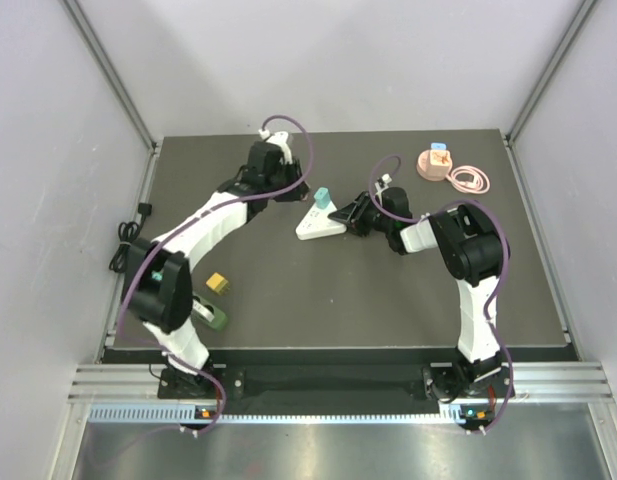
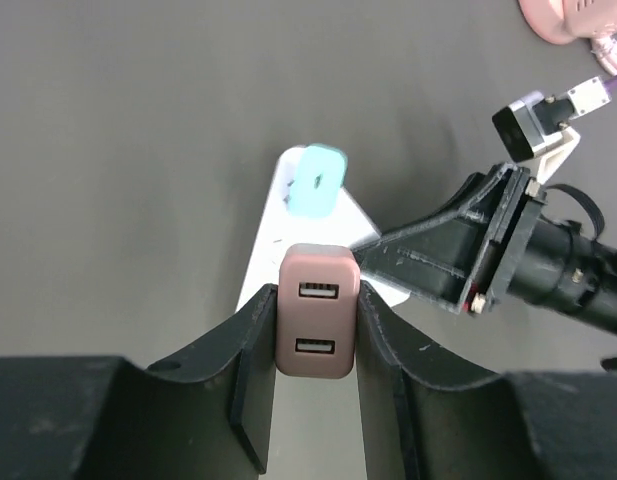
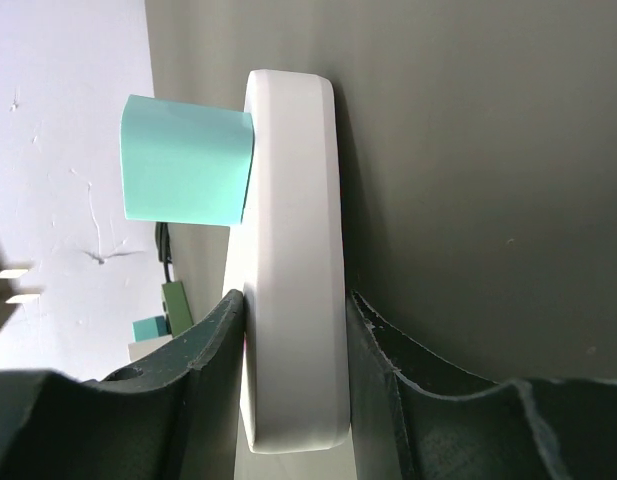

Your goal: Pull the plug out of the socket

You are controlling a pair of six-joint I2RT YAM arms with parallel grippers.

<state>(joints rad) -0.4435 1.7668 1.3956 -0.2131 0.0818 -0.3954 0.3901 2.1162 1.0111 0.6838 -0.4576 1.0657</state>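
A white socket strip lies mid-table with a teal plug standing in it. My right gripper is shut on the strip's near end, its fingers pressed on both sides of the white body. The teal plug sticks out of the strip's face. My left gripper is shut on a pink-brown USB plug, held between both fingers high above the table, clear of the strip. Its pins are out of the socket.
A pink round holder and a coiled pink cable sit at the back right. A yellow block and a green piece lie at the front left. A black cable hangs off the left edge.
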